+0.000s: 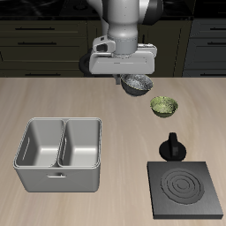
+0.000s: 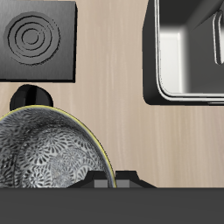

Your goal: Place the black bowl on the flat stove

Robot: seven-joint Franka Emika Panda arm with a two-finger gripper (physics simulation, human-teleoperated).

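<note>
My gripper (image 1: 126, 80) is shut on the rim of the black bowl (image 1: 135, 86) and holds it in the air above the back of the table. In the wrist view the black bowl (image 2: 39, 153) fills the space close to the fingers (image 2: 114, 181), with its grey-white mottled inside showing. The flat stove (image 1: 186, 190) is a black square plate with ring marks at the table's front edge, with its round black knob (image 1: 173, 146) just behind it. The flat stove (image 2: 39, 39) and the knob (image 2: 33, 94) also show in the wrist view, apart from the bowl.
A green-yellow patterned bowl (image 1: 164, 107) sits on the table just below and beside the held bowl. A grey double-basin metal tray (image 1: 60, 152) stands towards the front on the other side; it also shows in the wrist view (image 2: 188, 48). Dark cabinets stand behind the table.
</note>
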